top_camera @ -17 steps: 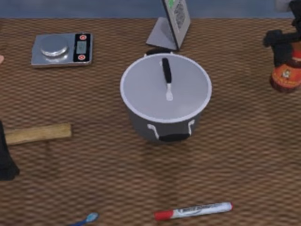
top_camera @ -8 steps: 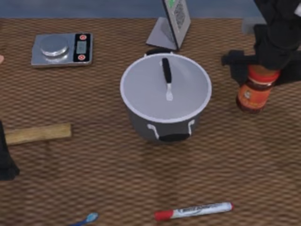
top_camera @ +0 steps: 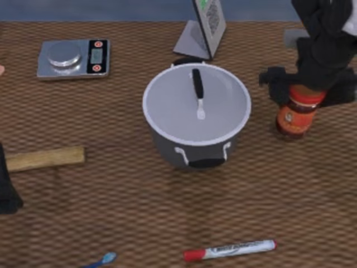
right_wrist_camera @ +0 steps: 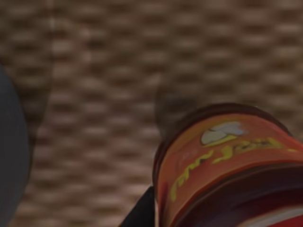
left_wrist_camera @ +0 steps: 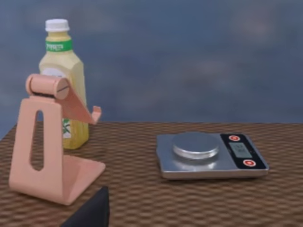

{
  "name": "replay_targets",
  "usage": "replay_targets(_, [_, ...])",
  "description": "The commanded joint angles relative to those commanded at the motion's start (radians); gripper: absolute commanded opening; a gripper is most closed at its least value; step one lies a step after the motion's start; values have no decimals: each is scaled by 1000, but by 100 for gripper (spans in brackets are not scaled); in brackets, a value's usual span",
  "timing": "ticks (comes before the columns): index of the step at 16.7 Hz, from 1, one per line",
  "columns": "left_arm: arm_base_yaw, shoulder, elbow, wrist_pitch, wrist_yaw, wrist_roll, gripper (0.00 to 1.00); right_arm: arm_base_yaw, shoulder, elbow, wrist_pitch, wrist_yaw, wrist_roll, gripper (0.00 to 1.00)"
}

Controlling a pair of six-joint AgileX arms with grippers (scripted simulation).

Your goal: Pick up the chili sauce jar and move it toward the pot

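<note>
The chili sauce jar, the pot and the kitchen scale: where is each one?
chili sauce jar (top_camera: pixel 294 116): top view, orange label.
pot (top_camera: pixel 189 103): top view, pale lid.
kitchen scale (left_wrist_camera: pixel 196 144): left wrist view, round weighing plate.

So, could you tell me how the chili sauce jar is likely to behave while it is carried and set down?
The chili sauce jar looks rigid, so it should not flex in the right gripper clamped around its body. Its dark contents suggest it is fairly heavy for its size. Being taller than wide and round, it might tip if set down tilted, then roll toward the pot.
</note>
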Motion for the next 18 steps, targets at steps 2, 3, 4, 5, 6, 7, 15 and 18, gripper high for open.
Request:
replay_targets(2, [0, 0, 0, 0, 0, 0, 100, 1, 20, -36, 52, 4, -1, 0])
replay_targets(3, [0, 0, 0, 0, 0, 0, 100, 2, 27, -49, 67, 4, -1, 0])
replay_targets(4, [0, 0, 0, 0, 0, 0, 100, 2, 29, -53, 72, 5, -2, 0])
replay_targets(5, [0, 0, 0, 0, 0, 0, 100, 2, 29, -53, 72, 5, -2, 0])
replay_targets(6, [0, 0, 0, 0, 0, 0, 100, 2, 29, -53, 72, 5, -2, 0])
replay_targets(7, [0, 0, 0, 0, 0, 0, 100, 2, 29, -53, 72, 5, -2, 0])
replay_targets(15, [0, 0, 0, 0, 0, 0, 100, 2, 29, -53, 72, 5, -2, 60])
replay_targets(18, [0, 0, 0, 0, 0, 0, 100, 2, 29, -53, 72, 5, -2, 83])
